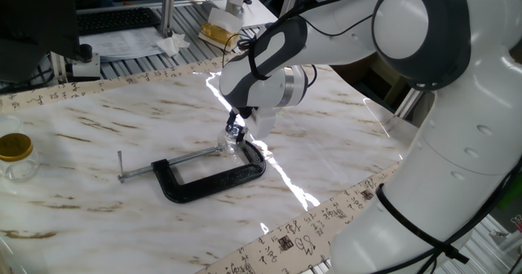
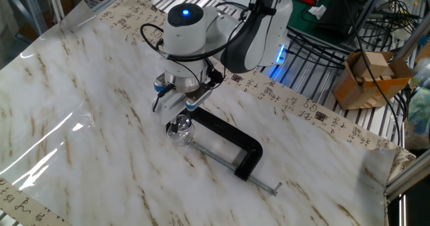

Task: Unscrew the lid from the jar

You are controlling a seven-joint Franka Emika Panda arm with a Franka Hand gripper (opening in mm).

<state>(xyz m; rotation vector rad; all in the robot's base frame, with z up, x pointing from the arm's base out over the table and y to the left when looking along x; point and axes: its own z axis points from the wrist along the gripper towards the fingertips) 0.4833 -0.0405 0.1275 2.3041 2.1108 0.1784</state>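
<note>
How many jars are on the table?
2. A tiny clear jar with a silver lid sits at the black clamp, right under the gripper. A bigger jar with a yellow lid stands at the table's far edge.

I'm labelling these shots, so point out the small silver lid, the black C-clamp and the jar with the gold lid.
silver lid (image 2: 180,124), the other fixed view, its shiny top.
black C-clamp (image 1: 214,182), one fixed view, its lower bar.
jar with the gold lid (image 1: 15,147), one fixed view, its gold lid.
</note>
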